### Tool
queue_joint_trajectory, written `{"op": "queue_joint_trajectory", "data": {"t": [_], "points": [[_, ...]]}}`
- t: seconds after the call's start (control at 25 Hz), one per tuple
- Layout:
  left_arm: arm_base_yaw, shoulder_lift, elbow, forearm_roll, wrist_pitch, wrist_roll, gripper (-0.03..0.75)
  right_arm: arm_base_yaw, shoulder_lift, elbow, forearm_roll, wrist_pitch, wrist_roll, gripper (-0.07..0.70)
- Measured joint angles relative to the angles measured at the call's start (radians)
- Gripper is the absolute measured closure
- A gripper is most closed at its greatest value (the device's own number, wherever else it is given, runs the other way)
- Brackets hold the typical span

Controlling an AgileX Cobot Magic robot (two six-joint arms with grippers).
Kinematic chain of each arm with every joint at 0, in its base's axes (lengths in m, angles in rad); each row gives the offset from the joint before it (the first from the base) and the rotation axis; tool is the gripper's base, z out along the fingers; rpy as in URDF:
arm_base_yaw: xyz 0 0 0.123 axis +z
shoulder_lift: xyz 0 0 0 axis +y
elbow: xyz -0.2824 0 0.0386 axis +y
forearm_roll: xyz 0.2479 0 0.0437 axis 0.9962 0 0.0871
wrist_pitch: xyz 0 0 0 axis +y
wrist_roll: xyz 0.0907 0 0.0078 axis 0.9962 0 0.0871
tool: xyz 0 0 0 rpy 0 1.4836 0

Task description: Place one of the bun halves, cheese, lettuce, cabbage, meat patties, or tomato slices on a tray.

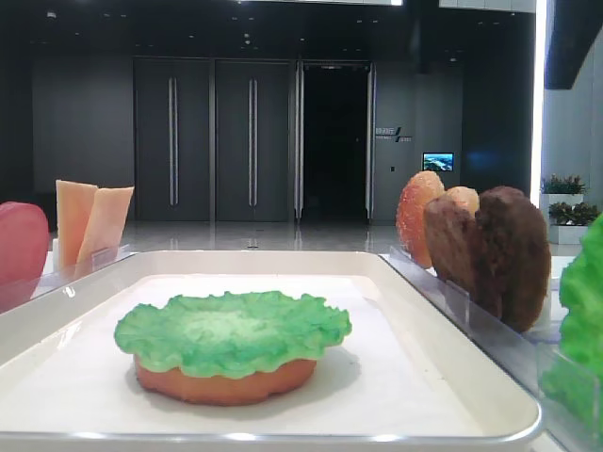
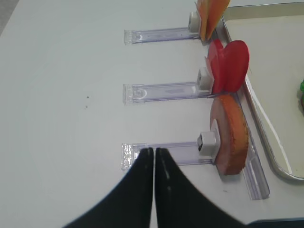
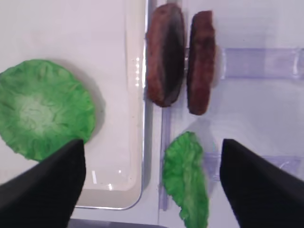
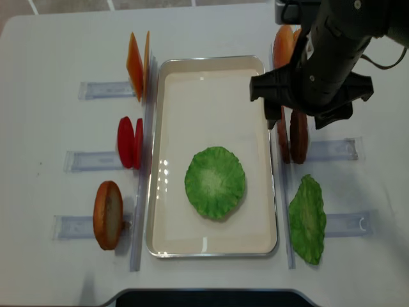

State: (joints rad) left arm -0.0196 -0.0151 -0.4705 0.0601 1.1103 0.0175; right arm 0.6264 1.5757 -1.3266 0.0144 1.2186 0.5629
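Bright green lettuce (image 4: pixel 215 183) is seen on the white tray (image 4: pixel 211 65); dark brown patties (image 4: pixel 291 136) at three o'clock.

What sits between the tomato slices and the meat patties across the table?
The tray, in the realsense overhead view. Tomato slices stand left of it and meat patties right; the stretch of tray between them is bare lining, with the lettuce nearer.

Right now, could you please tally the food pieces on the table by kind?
Buns: 4 (one lies under the lettuce on the tray)
Cheese: 2
Tomato: 2
Patties: 2
Lettuce: 2
Total: 12
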Motion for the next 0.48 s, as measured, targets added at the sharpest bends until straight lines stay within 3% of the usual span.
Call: {"op": "queue_joint_trajectory", "data": {"t": [0.48], "points": [[0.0,0.0,0.0,0.0,0.0,0.0,0.715,-0.361,-0.057,0.0,-0.002,0.001,-0.243,0.055]]}}
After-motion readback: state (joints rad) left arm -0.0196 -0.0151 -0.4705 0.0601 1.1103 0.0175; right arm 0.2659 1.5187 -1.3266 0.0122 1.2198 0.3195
